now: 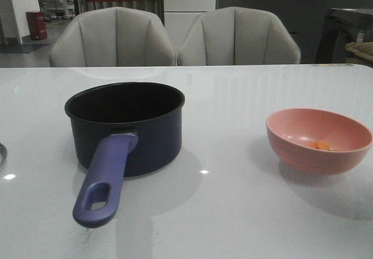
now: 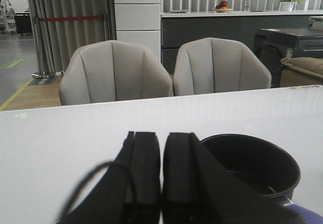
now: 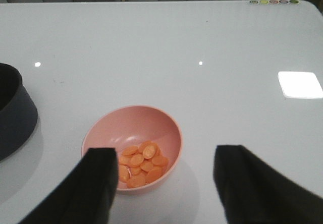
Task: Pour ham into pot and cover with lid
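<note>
The left gripper (image 2: 161,183) filled the lower centre of the left wrist view with two matte black, flat-faced fingers (image 2: 144,168), blurred by nearness. A thin black cable (image 2: 93,176) looped at lower left. In the right wrist view, the right gripper (image 3: 166,176) showed as two black, blunt, wedge-shaped fingers (image 3: 98,178) at the bottom corners, without visible markings or screws.

Left black two-finger gripper (image 2: 161,183) is sitting with its fingers pressed together, basically no gap; right black two-finger gripper (image 3: 164,178) is hanging with fingers spread wide.
</note>
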Controlling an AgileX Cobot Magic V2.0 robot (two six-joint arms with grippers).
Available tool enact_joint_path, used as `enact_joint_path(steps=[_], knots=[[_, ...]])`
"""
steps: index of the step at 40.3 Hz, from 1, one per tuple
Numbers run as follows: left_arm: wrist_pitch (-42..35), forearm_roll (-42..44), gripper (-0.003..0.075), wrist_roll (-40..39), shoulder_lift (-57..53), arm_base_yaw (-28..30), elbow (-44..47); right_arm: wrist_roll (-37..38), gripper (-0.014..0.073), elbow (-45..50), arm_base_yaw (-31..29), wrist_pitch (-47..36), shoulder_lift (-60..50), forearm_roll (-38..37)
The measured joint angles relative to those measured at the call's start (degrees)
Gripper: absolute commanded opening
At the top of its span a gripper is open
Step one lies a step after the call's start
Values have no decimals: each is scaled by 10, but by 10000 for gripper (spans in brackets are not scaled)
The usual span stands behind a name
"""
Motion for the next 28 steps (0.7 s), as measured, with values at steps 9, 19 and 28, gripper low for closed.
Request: enact_joint_path(steps=[9, 19, 28], knots=[[0, 0, 113, 0, 0, 0, 0, 2, 548, -92, 0, 65, 150, 48], [0, 0, 113, 0, 0, 0, 0, 3, 524, -218, -12, 153, 340, 59], [0, 0, 113, 0, 0, 0, 0, 3, 524, -298, -62, 212, 481, 66]])
